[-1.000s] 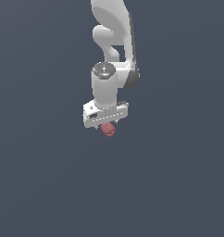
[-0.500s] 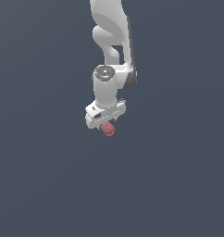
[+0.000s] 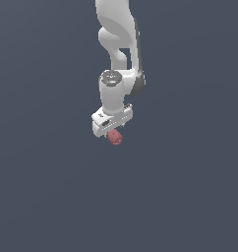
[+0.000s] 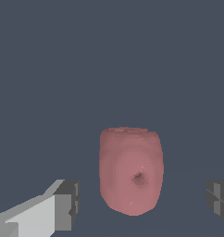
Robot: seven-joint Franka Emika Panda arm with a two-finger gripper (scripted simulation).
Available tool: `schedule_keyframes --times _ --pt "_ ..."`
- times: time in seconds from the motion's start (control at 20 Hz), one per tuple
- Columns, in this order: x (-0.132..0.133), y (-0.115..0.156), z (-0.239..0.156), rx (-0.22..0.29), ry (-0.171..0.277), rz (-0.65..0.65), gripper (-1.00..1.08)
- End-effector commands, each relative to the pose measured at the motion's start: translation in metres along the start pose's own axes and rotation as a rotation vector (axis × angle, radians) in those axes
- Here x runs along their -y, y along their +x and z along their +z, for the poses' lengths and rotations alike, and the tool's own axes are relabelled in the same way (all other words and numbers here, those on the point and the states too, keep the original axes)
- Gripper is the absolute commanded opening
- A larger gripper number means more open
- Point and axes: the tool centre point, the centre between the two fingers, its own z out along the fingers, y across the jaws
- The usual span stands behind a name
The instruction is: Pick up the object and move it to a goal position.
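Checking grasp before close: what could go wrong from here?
1. The small dull red-pink lumpy ball sits nearer one grey fingertip than the other, so closing may nudge it sideways.
2. The white end effector is open with gaps on both sides; the rounded shape could roll or squirt out.

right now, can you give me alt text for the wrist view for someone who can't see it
A dull red-pink lumpy ball with a small dark dimple sits between the two grey fingertips of the open claw, with a clear gap on each side. Behind it is only a plain dark blue-grey background.
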Motion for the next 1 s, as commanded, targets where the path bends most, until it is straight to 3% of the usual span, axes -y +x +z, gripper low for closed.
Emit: schedule_keyframes --times 0.0,0.85,0.9,0.95 --pt "0.0 0.0 0.0 0.0 0.0 0.0 1.0" --pt "0.001 -0.001 0.05 -0.001 0.0 -0.005 1.0" --pt "0.001 -0.001 0.05 -0.001 0.0 -0.005 -1.0" --pt "0.001 -0.001 0.05 -0.001 0.0 -0.005 -1.0"
